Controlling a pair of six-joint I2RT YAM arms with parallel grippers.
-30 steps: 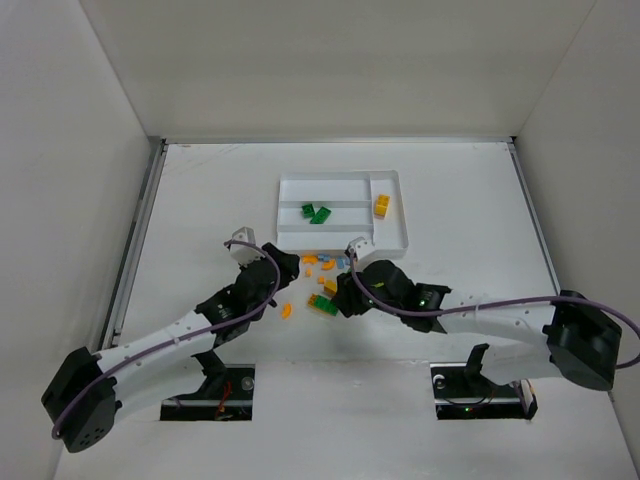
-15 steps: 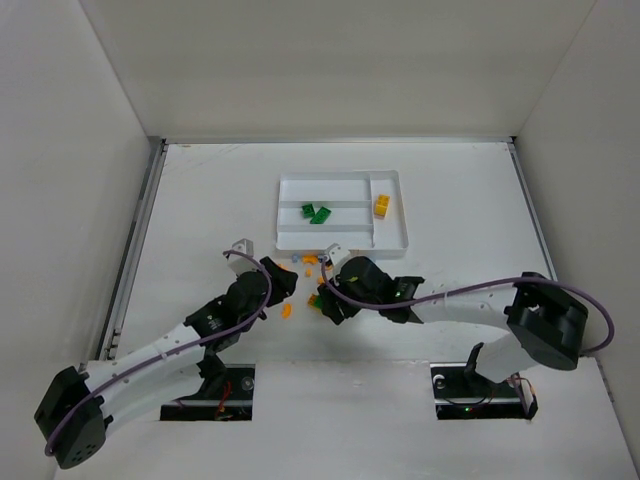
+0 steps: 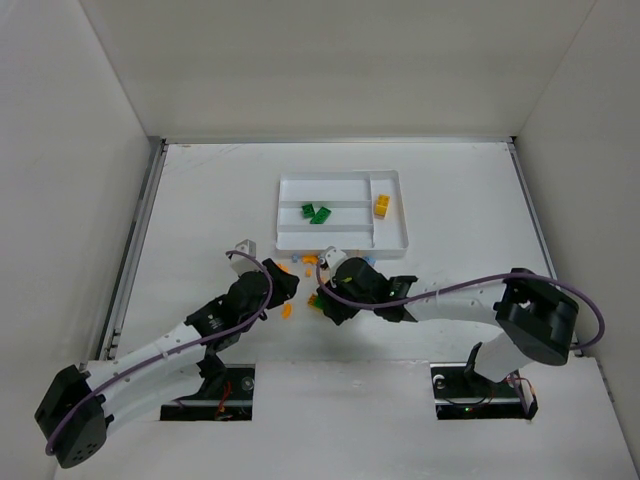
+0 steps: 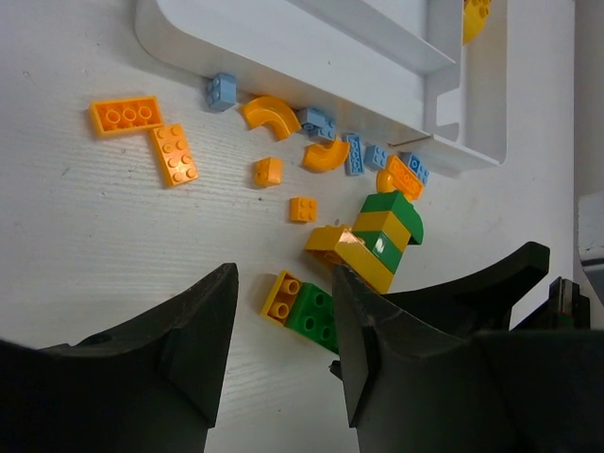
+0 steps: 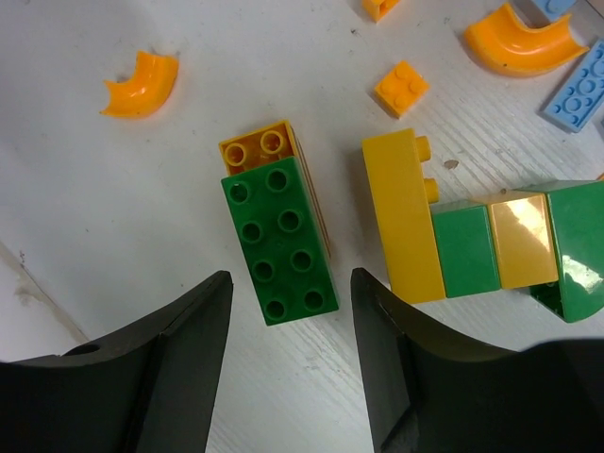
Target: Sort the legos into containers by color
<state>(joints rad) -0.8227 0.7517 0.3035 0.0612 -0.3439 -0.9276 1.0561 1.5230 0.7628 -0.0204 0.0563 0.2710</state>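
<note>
Arms (image 3: 170, 345) converge, left gripper (image 4: 281, 307) and right gripper (image 5: 291, 293) open over legos (image 5: 278, 245).

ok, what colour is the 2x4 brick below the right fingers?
The brick is green; best in right wrist view.
</note>
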